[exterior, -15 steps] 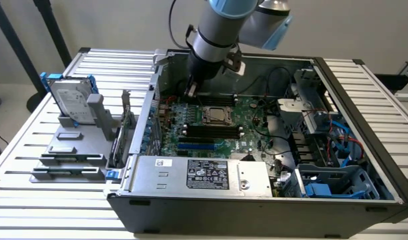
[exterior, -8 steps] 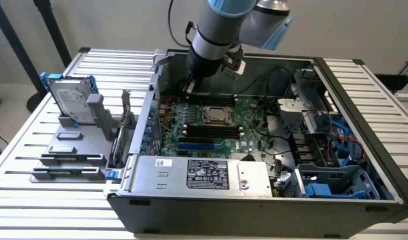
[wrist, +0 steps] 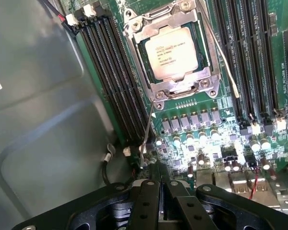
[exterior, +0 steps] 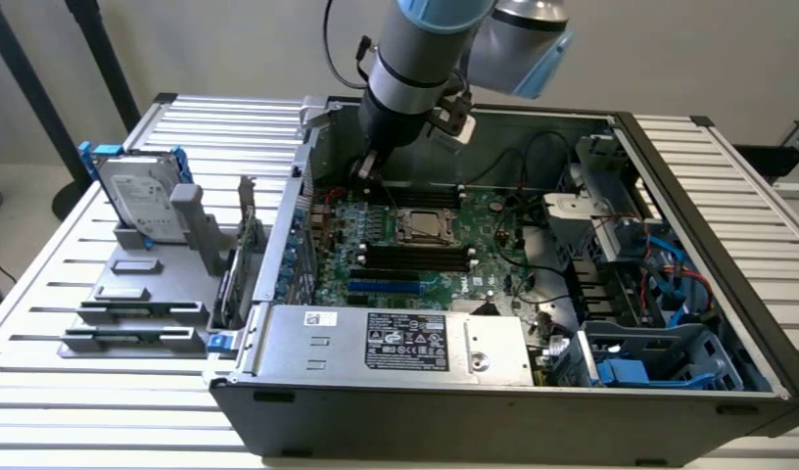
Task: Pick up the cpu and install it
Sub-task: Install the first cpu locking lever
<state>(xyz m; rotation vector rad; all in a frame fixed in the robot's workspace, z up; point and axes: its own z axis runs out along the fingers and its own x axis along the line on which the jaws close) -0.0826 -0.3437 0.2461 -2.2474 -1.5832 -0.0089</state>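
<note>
The cpu (wrist: 172, 52) is a flat silver-grey square chip lying inside its metal socket frame (wrist: 134, 43) on the green motherboard (exterior: 492, 264); in the exterior view the cpu (exterior: 423, 225) sits near the middle of the open computer case (exterior: 504, 411). My gripper (wrist: 161, 191) is shut, its black fingers pressed together with nothing between them. It hangs above the board's edge, a short way from the socket, beside the black memory slots (wrist: 110, 76). In the exterior view the gripper (exterior: 368, 168) is at the far left corner of the case interior.
A grey power supply with a white label (exterior: 399, 343) fills the case's near side. Drive bays with blue parts (exterior: 648, 367) and cables are on the exterior view's right. A silver hard drive with blue brackets (exterior: 145, 201) stands on a grey fixture (exterior: 132, 304) outside the case.
</note>
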